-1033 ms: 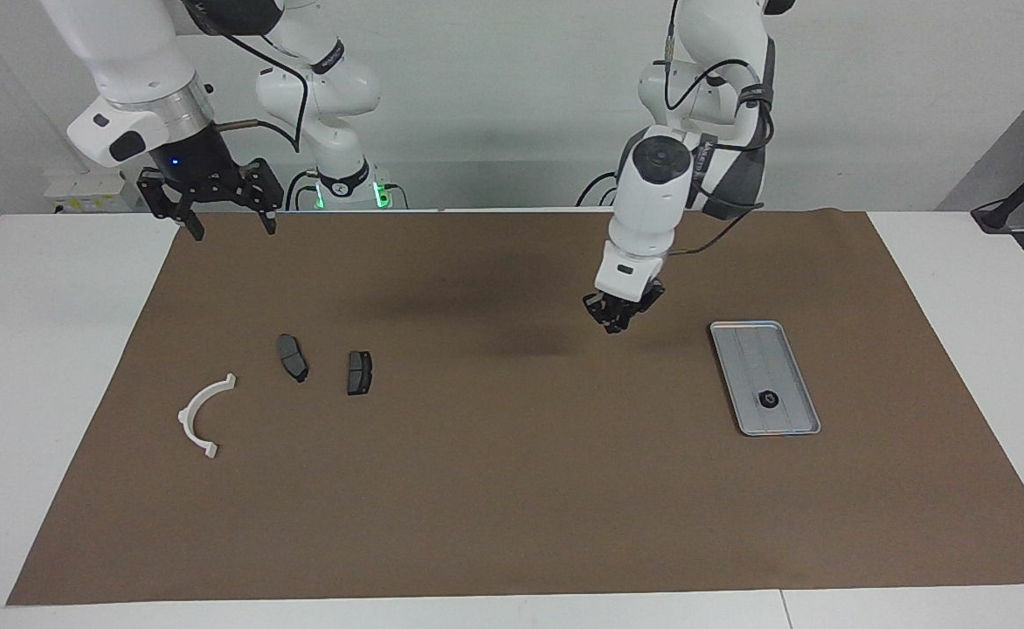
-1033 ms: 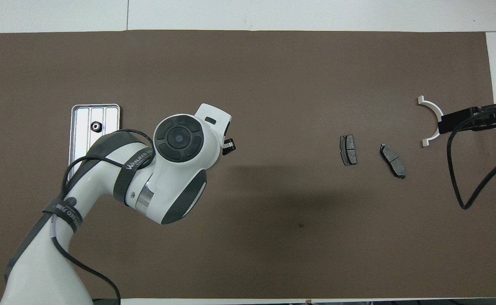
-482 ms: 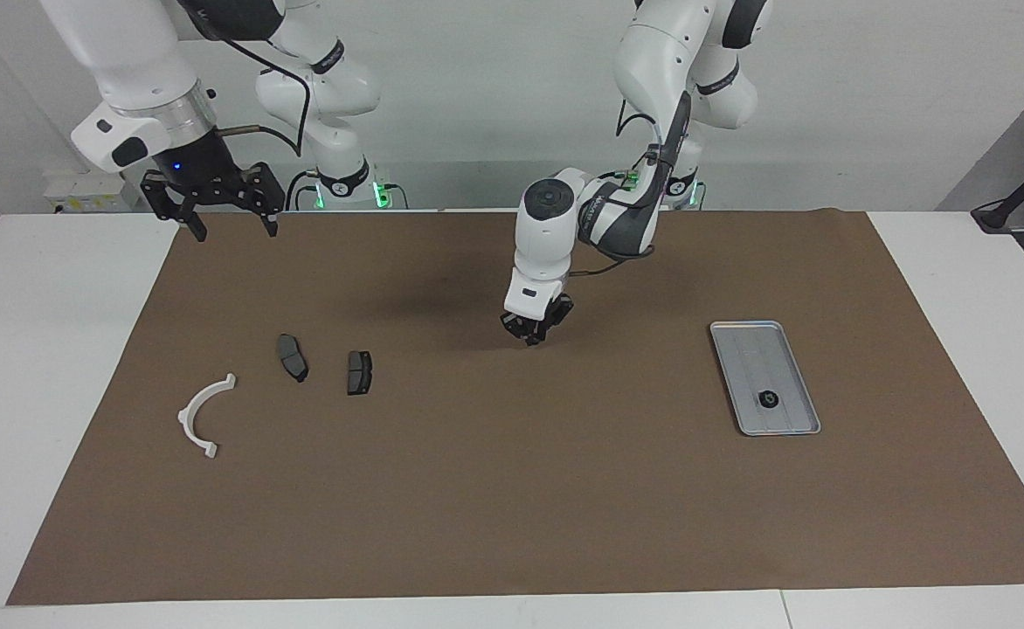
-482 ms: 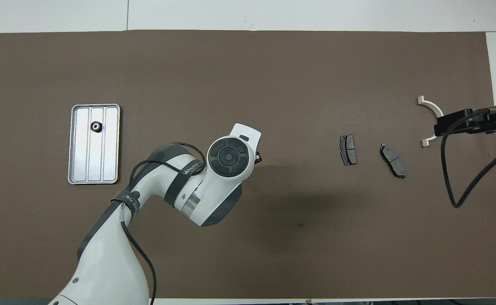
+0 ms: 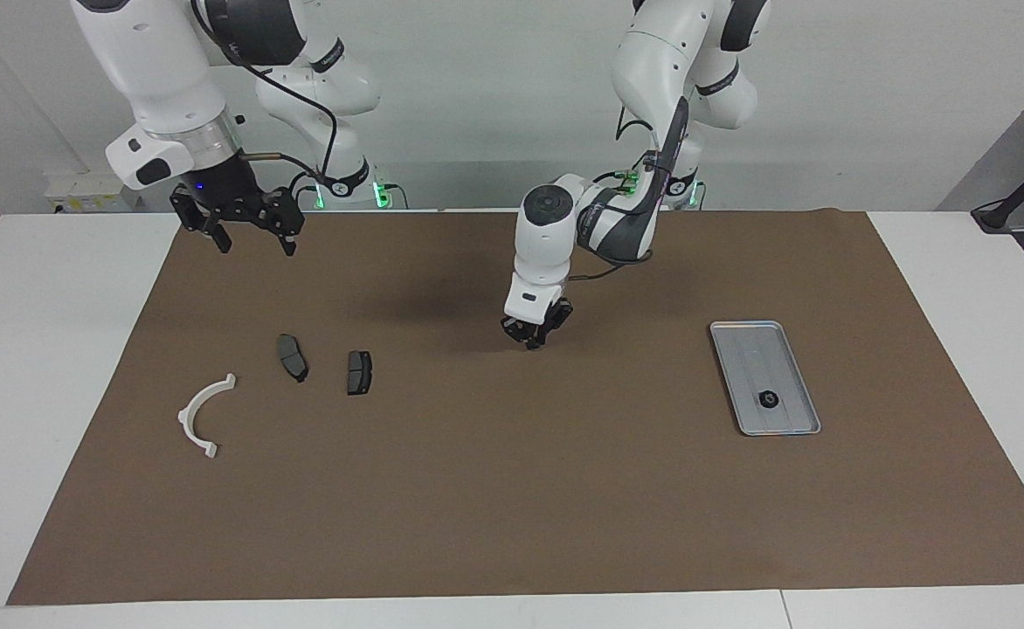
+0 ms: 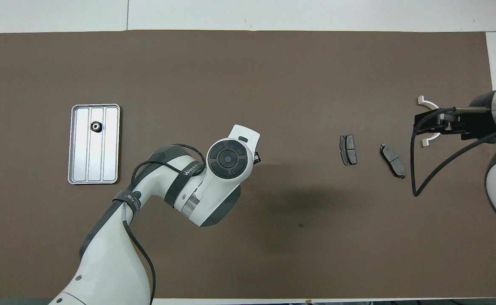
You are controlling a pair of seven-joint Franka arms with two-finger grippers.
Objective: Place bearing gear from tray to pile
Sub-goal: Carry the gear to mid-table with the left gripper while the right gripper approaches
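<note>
The right tool hangs wide open over the near edge of the mat. The left tool is low over mid-mat; I cannot tell its state. Farther out lies the pile, and the bearing gear sits in the tray toward the left arm's end.

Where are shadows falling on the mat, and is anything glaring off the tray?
Facing view: a soft dark patch on the mat beside the left gripper. Overhead view: a broad shadow spreads from the left arm toward the pile's end. The tray looks evenly bright, with no hard glare.
</note>
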